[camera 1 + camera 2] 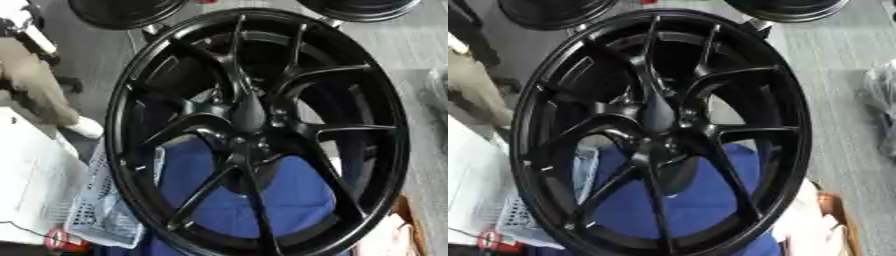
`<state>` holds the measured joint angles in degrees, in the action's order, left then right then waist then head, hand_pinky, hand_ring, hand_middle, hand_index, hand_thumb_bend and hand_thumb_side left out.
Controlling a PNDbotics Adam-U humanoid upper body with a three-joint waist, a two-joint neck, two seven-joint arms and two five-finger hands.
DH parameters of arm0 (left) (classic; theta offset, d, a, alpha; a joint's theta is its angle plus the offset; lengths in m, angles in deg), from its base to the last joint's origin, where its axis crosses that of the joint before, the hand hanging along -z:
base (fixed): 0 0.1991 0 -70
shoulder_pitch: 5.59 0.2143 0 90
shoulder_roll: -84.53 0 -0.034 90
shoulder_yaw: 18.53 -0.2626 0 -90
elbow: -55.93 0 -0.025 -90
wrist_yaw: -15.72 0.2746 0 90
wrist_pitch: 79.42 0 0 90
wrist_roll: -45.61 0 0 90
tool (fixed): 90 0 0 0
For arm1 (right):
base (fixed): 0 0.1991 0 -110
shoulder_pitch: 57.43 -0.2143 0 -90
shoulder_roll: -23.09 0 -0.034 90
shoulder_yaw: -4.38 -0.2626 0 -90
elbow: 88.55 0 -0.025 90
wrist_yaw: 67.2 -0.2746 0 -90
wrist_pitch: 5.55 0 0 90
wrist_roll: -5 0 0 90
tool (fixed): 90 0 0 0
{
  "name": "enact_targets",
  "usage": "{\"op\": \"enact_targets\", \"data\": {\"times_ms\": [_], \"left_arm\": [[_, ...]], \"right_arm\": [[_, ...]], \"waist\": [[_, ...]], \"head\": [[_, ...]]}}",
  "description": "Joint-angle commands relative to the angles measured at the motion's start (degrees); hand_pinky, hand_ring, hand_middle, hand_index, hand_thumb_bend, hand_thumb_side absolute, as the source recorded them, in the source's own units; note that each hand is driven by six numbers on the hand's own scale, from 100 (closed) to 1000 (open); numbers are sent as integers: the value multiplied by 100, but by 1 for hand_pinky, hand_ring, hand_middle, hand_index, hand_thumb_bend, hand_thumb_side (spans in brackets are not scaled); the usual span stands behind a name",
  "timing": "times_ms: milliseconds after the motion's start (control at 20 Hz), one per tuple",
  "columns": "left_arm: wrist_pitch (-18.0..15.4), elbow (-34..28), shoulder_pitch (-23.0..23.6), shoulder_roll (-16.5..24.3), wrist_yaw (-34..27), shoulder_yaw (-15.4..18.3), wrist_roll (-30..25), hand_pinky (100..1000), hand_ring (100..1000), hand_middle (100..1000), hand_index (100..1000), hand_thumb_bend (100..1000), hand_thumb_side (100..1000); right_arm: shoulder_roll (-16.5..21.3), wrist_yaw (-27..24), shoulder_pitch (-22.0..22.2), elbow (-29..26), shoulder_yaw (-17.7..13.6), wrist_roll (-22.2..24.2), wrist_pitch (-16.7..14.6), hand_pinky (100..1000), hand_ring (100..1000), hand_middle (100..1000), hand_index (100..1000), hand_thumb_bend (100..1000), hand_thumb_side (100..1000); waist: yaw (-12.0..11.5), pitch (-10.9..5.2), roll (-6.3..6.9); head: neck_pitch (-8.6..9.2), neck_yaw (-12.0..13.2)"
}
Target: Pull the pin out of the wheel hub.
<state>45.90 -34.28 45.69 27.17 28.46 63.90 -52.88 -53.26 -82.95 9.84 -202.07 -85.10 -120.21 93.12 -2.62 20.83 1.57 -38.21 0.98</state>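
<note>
While the black wheel hub (254,130) is filling almost the whole of both eye views, neither robot hand is showing anywhere, so how far either one is opened cannot be told, and nothing is seen gripping or touching the hub. The hub is standing tilted, its rim running from the top centre down to the bottom edge, with thin paired spokes fanning out from a dark centre boss (248,114). The pin itself cannot be made out for certain; a smooth, dark grey cone-shaped part is standing out at the centre.

Through the lower spokes a blue surface (702,200) is showing behind the hub. To the left, a white perforated basket (101,210) is lying just beside the rim, with white sheeting (31,175) further left and a small red item (63,239) near the bottom corner. At the top edge, parts of 2 more dark wheels (122,11) are sitting beyond the hub. On the right, grey flooring (850,75) is stretching away, and a brown edge (833,210) is peeking out by the lower rim.
</note>
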Motion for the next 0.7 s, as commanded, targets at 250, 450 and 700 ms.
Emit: {"op": "enact_targets", "data": {"times_ms": [250, 450, 700], "left_arm": [[-245, 279, -3, -8, 194, -1, -227, 883, 841, 798, 838, 456, 518], [-254, 336, -5, -30, 311, 9, -316, 881, 868, 826, 862, 516, 508], [-224, 312, -20, -54, 368, 38, -331, 875, 859, 814, 851, 499, 503]], "right_arm": [[101, 50, -83, -106, -62, -21, -4, 722, 687, 724, 734, 100, 447], [90, 41, -82, -106, -57, -28, -2, 722, 687, 723, 733, 100, 449], [80, 32, -79, -106, -49, -28, -1, 722, 687, 724, 733, 100, 451]], "waist": [[14, -86, -15], [20, -83, -8], [18, -85, -2]], "head": [[87, 29], [74, 28], [67, 30]]}}
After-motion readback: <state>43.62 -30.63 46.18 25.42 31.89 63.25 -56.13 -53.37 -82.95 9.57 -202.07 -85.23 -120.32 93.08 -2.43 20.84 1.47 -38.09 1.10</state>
